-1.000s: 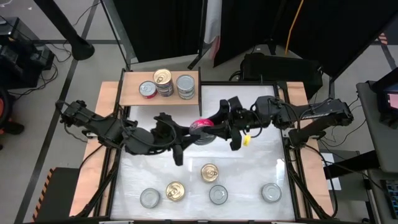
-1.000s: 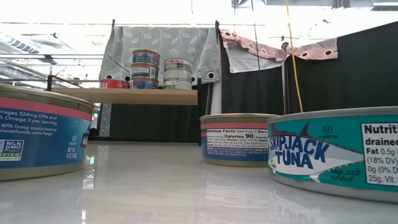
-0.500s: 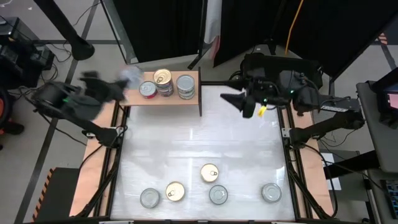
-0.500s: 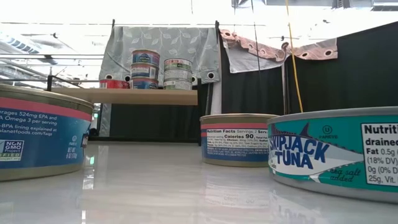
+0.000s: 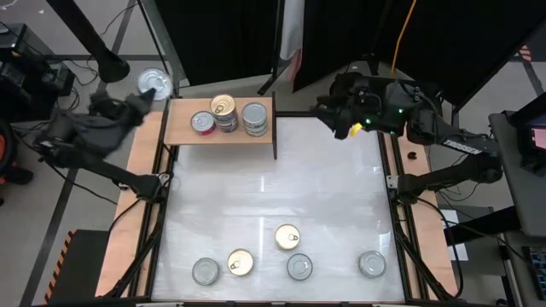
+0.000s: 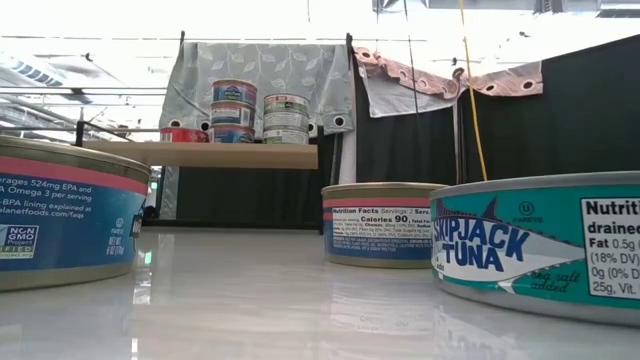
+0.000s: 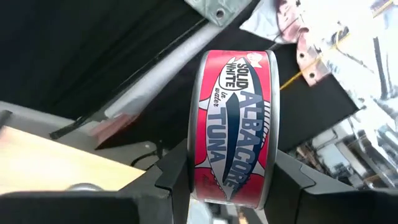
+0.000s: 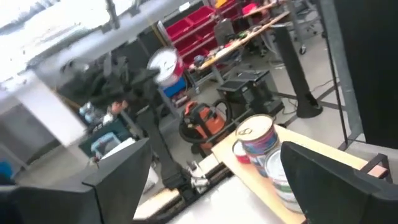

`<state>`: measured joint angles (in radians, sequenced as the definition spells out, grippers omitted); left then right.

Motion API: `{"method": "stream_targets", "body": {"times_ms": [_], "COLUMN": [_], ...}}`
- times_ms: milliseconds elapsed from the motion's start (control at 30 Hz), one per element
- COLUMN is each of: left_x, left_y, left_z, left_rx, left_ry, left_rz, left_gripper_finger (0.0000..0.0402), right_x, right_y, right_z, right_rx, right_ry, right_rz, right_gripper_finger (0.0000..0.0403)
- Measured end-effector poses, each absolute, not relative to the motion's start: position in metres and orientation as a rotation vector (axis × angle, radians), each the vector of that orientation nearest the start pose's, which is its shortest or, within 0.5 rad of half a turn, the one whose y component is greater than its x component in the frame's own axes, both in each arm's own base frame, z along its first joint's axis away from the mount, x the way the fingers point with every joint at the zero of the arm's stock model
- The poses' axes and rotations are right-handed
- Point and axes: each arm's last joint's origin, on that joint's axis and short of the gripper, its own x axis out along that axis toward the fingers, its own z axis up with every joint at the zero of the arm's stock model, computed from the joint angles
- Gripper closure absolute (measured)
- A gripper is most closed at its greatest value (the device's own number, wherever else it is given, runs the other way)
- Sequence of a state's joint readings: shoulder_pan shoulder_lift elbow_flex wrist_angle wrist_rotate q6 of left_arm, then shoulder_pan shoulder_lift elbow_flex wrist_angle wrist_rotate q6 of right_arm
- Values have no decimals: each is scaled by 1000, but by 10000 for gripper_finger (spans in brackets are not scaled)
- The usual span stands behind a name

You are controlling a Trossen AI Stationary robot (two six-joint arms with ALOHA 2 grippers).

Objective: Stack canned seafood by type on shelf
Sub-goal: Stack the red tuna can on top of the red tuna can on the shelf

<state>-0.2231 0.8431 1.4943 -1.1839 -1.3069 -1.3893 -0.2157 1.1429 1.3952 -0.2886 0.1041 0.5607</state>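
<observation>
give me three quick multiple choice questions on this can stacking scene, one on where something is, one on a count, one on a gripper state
1. Where is the left gripper?
A. over the table's middle
B. off the shelf's left end
C. at the near row of cans

2. How many loose cans lie at the table's near end?
A. three
B. five
C. eight

3. What is the left gripper doing?
A. shut on the red albacore tuna can
B. open and empty
C. shut on a teal can

Answers: 1 B, the high view shows it outside the shelf's left end. 2 B, five lids count there. 3 A, the left wrist view shows fingers on both sides of the can.
</observation>
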Motion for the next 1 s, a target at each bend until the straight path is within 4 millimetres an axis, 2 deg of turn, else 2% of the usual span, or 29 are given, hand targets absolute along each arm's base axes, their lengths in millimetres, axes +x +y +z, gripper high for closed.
{"method": "stream_targets", "body": {"times_ms": [133,233,333,433,567,667,733,867,1000], "left_x": [111,136,153,163,163,150,138,126,123], "left_y": [14,24,39,58,89,108,121,139,139], "left_z": [447,446,454,473,501,504,496,465,441], "left_rx": [-849,-879,-884,-865,-740,-733,-742,-846,-913], "left_ry": [-485,-599,-659,-700,-806,-829,-750,-460,-259], "left_rz": [1220,1287,1313,1249,1058,1020,1065,1183,1171], "left_gripper_finger": [257,257,257,257,257,257,257,256,256], "right_x": [222,220,220,219,218,216,214,210,203], "right_y": [-60,-65,-68,-70,-72,-72,-71,-70,-68], "right_z": [462,463,462,462,461,462,463,462,459], "right_rx": [582,581,597,602,602,597,580,556,557], "right_ry": [-96,-110,-115,-119,-107,-110,-111,-85,-32], "right_rz": [-349,-367,-381,-390,-402,-399,-398,-404,-417], "right_gripper_finger": [55,55,55,55,55,55,55,55,55]}}
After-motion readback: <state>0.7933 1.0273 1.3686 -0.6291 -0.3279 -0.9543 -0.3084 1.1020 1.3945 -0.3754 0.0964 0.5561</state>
